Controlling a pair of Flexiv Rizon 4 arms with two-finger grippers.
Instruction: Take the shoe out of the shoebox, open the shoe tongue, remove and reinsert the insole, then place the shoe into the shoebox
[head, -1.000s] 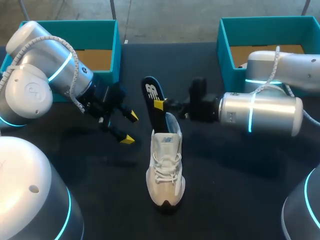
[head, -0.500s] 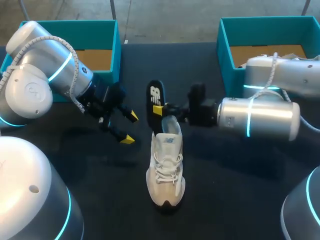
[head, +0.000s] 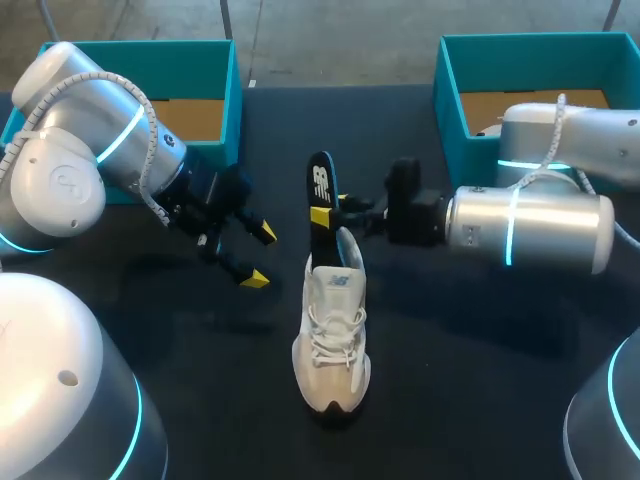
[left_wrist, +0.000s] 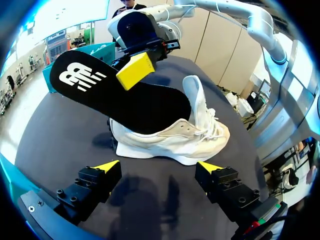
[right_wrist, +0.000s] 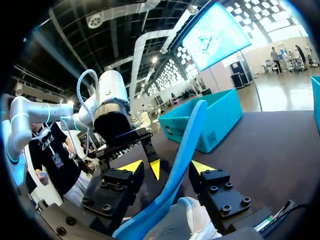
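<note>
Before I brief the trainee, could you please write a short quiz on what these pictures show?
1. Fill in: the left arm's jaws, off to one side of the shoe, stand ___.
2. Multiple choice: the right arm's jaws are shut on: A the insole; B a lace; C a box lid.
3. True or false: the shoe lies on its side.

Key: 1 open. 2 A. 3 false; it stands on its sole on the table.
</note>
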